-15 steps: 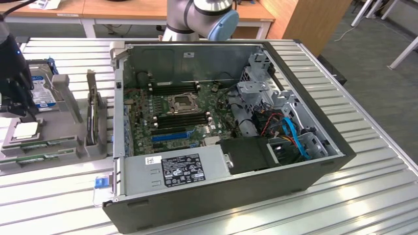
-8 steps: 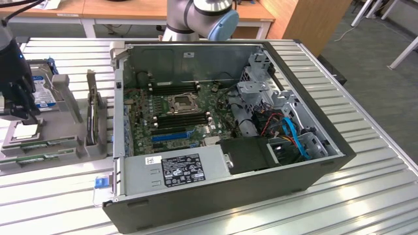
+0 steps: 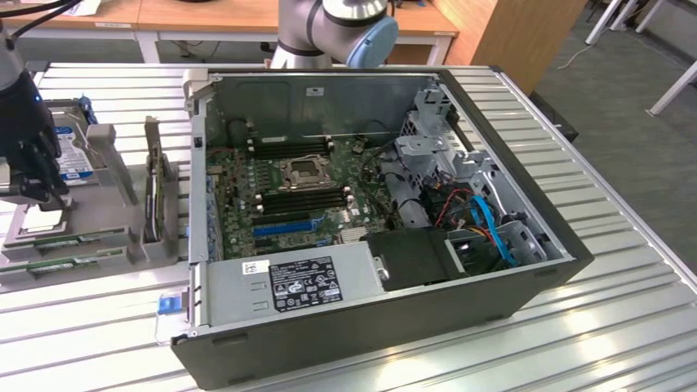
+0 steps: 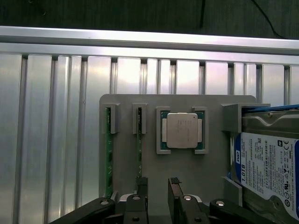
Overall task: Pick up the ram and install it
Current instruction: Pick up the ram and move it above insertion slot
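Two green ram sticks stand on edge in slots of a grey holder tray: one ram and a second ram beside it. In the exterior view the ram sticks lie at the tray's near end, at that view's far left. My gripper hovers above the tray, open, with bare tray showing between its fingers. One finger sits right over the end of the second ram. In the exterior view the black gripper hangs over the tray.
A square silver processor rests in the tray next to the rams, with a hard drive beyond it. The open computer case holds the motherboard with black memory slots and a power supply. Everything rests on a slatted aluminium table.
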